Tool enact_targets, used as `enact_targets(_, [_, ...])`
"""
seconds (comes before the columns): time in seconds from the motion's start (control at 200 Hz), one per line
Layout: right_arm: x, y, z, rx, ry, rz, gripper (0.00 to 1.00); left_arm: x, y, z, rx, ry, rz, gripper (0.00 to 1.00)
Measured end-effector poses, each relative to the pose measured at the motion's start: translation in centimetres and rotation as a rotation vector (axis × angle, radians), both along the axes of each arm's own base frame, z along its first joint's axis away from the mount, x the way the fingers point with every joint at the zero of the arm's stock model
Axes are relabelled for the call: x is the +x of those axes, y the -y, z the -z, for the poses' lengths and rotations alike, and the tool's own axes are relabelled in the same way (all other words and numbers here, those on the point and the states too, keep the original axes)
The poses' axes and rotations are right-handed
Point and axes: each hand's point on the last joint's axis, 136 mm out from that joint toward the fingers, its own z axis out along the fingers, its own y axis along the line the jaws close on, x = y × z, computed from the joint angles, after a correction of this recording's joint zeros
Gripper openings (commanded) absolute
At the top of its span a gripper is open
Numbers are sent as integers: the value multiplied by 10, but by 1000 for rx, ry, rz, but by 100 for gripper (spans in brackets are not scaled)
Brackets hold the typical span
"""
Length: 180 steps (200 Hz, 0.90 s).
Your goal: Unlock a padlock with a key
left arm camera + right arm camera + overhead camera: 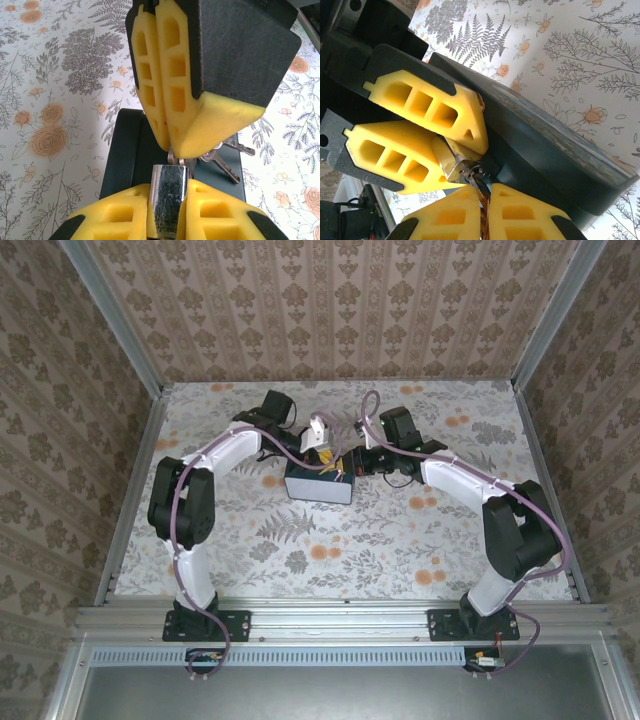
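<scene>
**Padlock [169, 200] being held at the blue box, key being presented to it**

The padlock is sitting just above the near edge of the blue box [318, 485], which is lying on the floral worktop [400, 540] between the two arms. The left fingers [117, 212] are pinching the lock body from both sides, with its shiny metal face showing between the yellow pads. Whether the lock is touching the blue box cannot be told, and the shackle is hidden.

The right fingers [220, 117] are pressing together just to the right of the padlock and over the blue box, with their tips just short of the lock. In the right wrist view they are closing on the key [483, 195], whose metal end is meeting the lock body. How far the key is seated cannot be told.

A bunch of spare keys [226, 156] is hanging beside the right fingers, over the lid of the blue box.

From above, both arms are reaching inward and converging over the blue box, the left arm from its left side and the right arm from its right.
</scene>
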Motion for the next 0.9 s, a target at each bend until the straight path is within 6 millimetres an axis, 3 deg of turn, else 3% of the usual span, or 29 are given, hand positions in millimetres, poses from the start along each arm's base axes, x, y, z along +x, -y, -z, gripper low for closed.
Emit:
enact_targets(0.195, [-1,0,-2,28,-24,-4,0,-2,0,0,-21,-2,-4,6])
enact_targets(0.58, [-2,-8,-2,175,-197,38,0,-5,-7,-1,-23,42,-46,0])
enact_targets(0.9, [-4,-12,-2,291,-448,163,0,-9,-11,-1,-13,101,-88,0])
